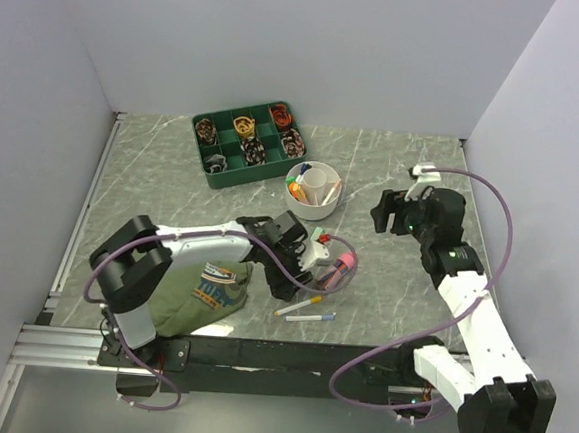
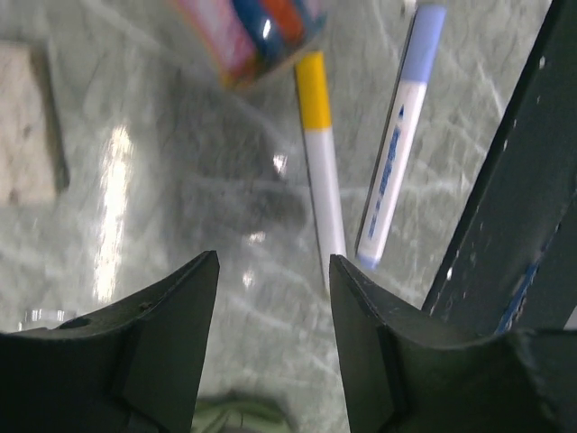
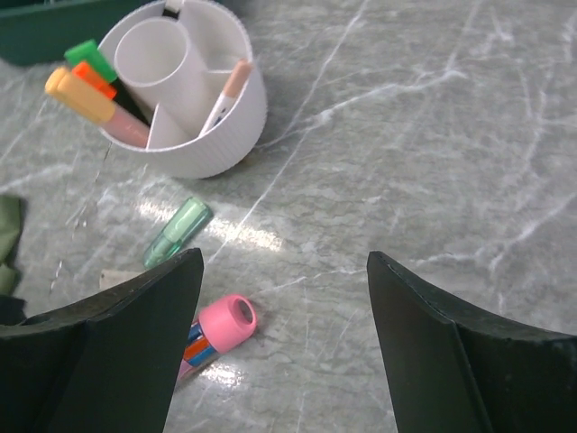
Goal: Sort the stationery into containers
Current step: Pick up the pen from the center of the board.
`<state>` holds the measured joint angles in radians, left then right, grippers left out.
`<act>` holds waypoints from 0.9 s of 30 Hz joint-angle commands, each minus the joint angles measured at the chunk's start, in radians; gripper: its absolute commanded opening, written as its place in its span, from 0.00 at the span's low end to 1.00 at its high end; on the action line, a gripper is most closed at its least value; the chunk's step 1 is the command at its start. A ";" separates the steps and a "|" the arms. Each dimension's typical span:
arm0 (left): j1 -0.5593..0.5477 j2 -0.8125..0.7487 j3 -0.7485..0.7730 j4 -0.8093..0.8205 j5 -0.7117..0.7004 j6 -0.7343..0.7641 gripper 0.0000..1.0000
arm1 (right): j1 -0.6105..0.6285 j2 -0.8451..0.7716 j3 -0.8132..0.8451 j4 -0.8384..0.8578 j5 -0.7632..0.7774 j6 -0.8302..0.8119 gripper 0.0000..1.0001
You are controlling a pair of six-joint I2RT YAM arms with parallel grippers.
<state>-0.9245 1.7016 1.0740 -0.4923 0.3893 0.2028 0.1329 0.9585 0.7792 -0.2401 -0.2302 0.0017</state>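
**Cup part-filled, pens loose on the table**

The white cup (image 3: 216,149) holds green-, orange- and yellow-capped markers (image 3: 86,81) in one compartment. A peach-tipped pen (image 3: 227,88) stands in another. Just on the near side of the cup a clear green highlighter (image 3: 178,232) lies flat, with a pink-capped tube (image 3: 223,325) a little nearer still. Further from the cup, toward the table's near edge, a yellow-capped pen (image 2: 317,153) and a blue-capped pen (image 2: 397,153) lie side by side, apart.

The left gripper (image 2: 273,262) hangs low on the cup's near side, close to those two pens, with its jaws partly apart and empty. The right gripper (image 3: 284,262) is to the cup's right, with its jaws wide and holding nothing.

A green tray (image 1: 230,178) stands beyond the cup to the left. A folded shirt (image 1: 203,295) lies well off to the cup's near left.
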 commanded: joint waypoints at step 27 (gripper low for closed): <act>-0.205 0.337 0.173 0.043 -0.310 -0.244 0.25 | -0.064 -0.204 -0.113 -0.059 -0.006 0.021 0.79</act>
<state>-1.1210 1.9507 1.2980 -0.4107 0.1120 -0.0223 0.0776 0.7746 0.6632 -0.3096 -0.2298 0.0395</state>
